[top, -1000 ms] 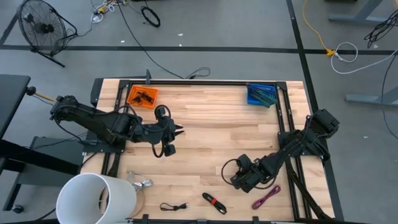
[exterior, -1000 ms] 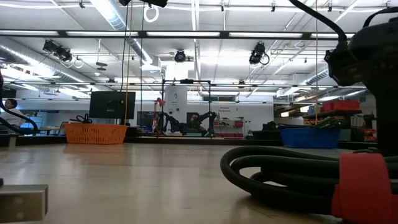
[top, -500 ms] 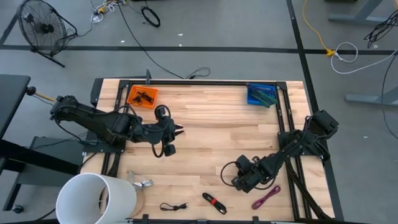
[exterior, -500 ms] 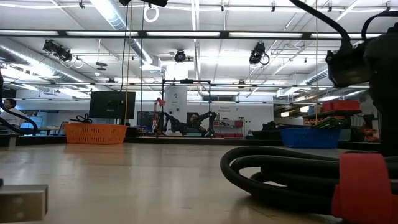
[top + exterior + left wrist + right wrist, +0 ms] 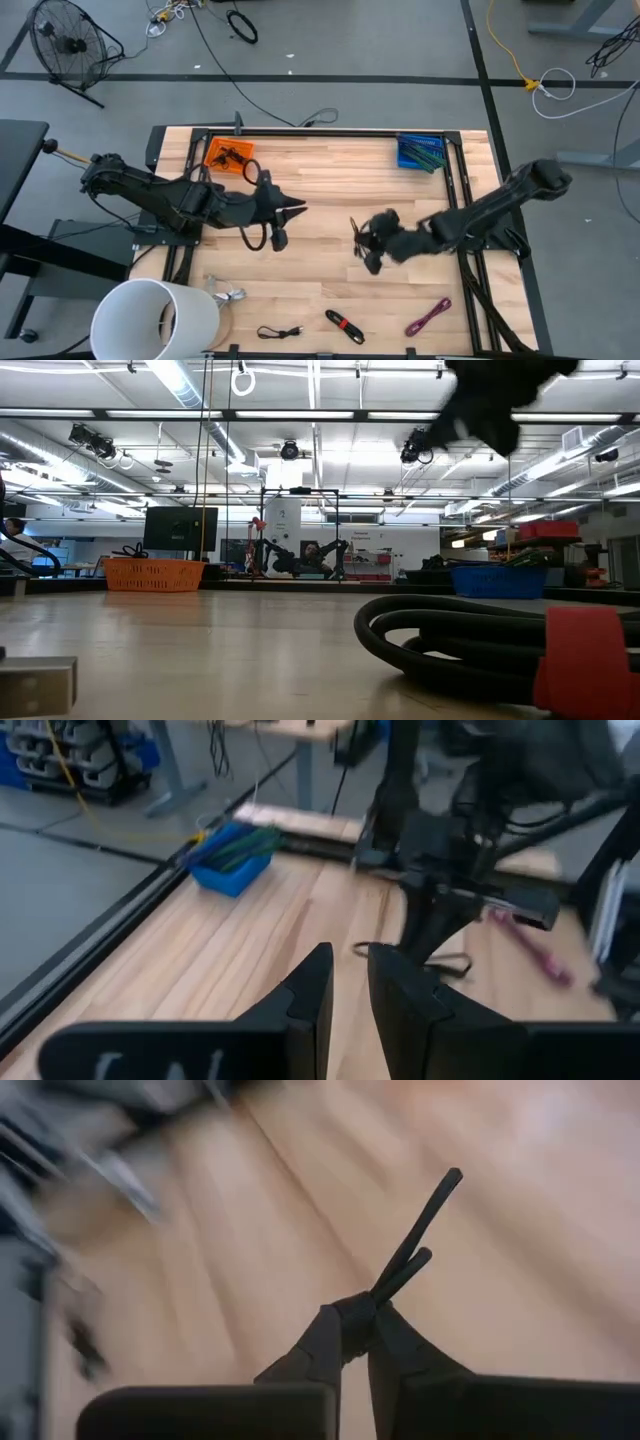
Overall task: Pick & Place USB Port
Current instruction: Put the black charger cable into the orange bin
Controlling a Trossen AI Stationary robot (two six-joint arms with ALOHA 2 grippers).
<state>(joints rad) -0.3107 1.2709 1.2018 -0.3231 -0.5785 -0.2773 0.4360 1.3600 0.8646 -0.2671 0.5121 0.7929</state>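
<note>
Orange bin [image 5: 229, 155], blue bin [image 5: 420, 152], magenta cable [image 5: 428, 317], pale striped wood table [image 5: 330, 180].

Right pincer [image 5: 366, 243] clamped, raised mid-table; left pincer [image 5: 297, 209] slightly parted, hovering, reaching toward centre

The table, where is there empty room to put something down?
The widest bare wood on the table runs along the far edge, between the orange bin and the blue bin. The middle is crowded: the left gripper and the right gripper, holding a black cable, nearly meet. The near edge has cables and a white bucket.
</note>
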